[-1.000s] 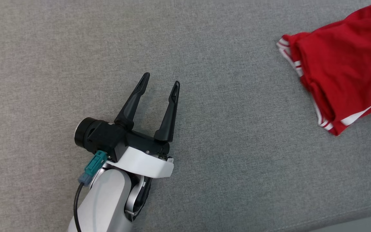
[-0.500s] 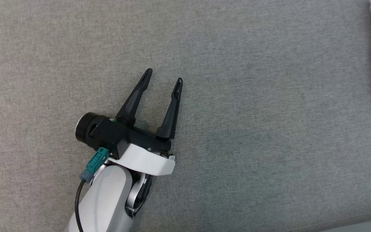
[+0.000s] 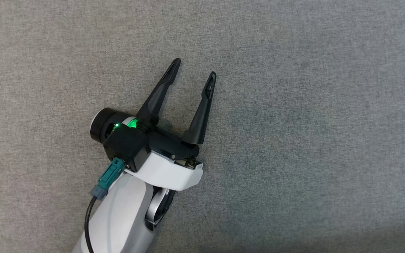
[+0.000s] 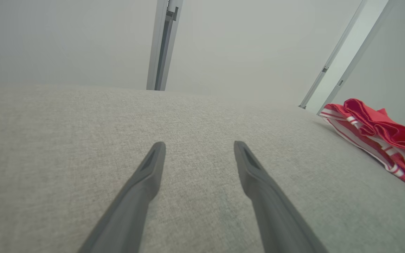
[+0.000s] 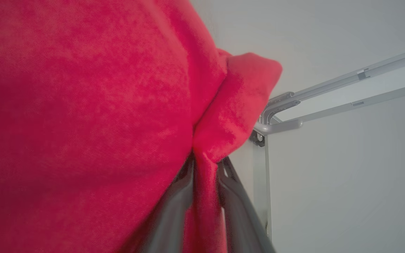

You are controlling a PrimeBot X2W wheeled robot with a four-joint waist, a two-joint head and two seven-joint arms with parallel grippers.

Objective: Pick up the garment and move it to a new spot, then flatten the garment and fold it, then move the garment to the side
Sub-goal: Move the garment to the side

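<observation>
Your left gripper (image 3: 194, 68) sits over the grey fabric surface (image 3: 311, 123) with its fingers spread wide and nothing between them. Well off to its right, in the left wrist view, the red, white-striped garment (image 4: 374, 135) lies bunched on that surface. Your right gripper (image 5: 206, 168) pinches a fold of the garment between nearly closed fingers.

Softly, evenly lit, with faint shadow under the left gripper (image 3: 194, 68), crisp from the head, bowed and hazy at the wrists, blurred on the close garment (image 5: 83, 123).
</observation>
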